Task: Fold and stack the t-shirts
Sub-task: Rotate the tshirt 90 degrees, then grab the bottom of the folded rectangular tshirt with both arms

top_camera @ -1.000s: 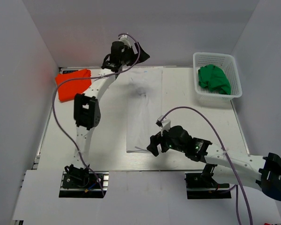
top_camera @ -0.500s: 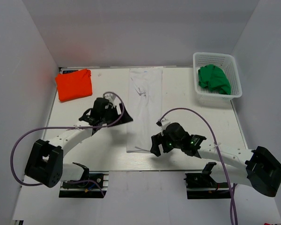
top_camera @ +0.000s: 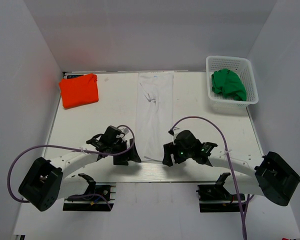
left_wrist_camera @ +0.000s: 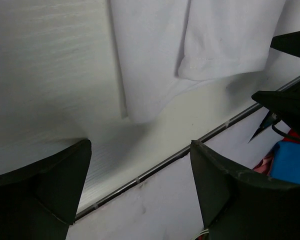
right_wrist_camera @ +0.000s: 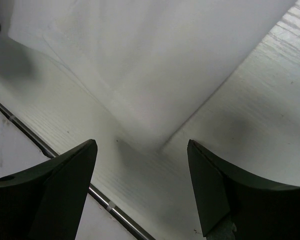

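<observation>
The white t-shirt [top_camera: 154, 112] lies as a long narrow strip down the middle of the table. Its near left corner shows in the left wrist view [left_wrist_camera: 155, 60], its near right corner in the right wrist view [right_wrist_camera: 155, 65]. My left gripper [top_camera: 133, 156] is open and empty just left of the near hem. My right gripper [top_camera: 166, 156] is open and empty just right of it. The folded orange t-shirt [top_camera: 79, 90] lies at the far left corner. The green t-shirt [top_camera: 228, 84] is crumpled in the basket.
The white lattice basket [top_camera: 250, 75] stands at the far right corner. The table's near edge with a metal rail [left_wrist_camera: 155, 165] runs right behind both grippers and also shows in the right wrist view [right_wrist_camera: 50, 155]. White walls enclose the table.
My left arm has swung from the far end of the white shirt down to its near left corner. My right gripper stays at the near right corner, shifted slightly.
</observation>
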Robot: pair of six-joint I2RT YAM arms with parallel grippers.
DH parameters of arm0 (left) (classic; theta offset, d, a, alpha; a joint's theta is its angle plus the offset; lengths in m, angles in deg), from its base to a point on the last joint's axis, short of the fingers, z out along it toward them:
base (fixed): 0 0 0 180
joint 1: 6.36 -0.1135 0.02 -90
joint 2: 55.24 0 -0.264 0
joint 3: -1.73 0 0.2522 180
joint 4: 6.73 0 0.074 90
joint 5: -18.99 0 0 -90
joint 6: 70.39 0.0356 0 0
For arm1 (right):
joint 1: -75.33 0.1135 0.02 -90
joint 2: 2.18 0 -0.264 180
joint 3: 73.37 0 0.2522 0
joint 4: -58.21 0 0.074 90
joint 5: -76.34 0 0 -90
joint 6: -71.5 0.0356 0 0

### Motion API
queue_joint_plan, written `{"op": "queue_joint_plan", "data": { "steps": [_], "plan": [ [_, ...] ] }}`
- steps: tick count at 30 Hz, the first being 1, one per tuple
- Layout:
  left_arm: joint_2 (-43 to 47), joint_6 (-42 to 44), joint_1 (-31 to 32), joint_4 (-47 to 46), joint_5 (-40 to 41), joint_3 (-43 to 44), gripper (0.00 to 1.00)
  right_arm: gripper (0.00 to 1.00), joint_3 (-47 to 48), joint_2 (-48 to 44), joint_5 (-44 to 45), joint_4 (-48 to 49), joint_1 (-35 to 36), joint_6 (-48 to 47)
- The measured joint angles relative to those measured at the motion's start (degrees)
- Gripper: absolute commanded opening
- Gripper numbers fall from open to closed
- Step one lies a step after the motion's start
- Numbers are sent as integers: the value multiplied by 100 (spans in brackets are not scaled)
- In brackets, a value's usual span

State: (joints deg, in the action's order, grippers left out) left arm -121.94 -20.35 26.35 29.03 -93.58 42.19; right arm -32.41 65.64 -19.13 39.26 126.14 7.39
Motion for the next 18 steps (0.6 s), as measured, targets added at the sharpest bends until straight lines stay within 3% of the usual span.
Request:
{"op": "queue_joint_plan", "data": {
  "steps": [5,10,13,14,17,18],
  "plan": [
    [-310,-74,146,-170,-55,87,81,77,0,81,-15,-20,-59,164],
    [-756,-98,177,-323,-59,273,63,75,0,229,-44,166,-90,278],
    [-1095,-61,186,-339,-55,442,42,55,2,326,46,275,-94,352],
    [-1231,-9,192,-363,-28,492,37,40,4,356,70,295,-94,374],
    [-1506,63,190,-407,-87,586,16,22,4,472,125,280,-109,420],
    [-1552,79,192,-391,-74,608,0,14,4,505,122,256,-116,448]
  ]
}}
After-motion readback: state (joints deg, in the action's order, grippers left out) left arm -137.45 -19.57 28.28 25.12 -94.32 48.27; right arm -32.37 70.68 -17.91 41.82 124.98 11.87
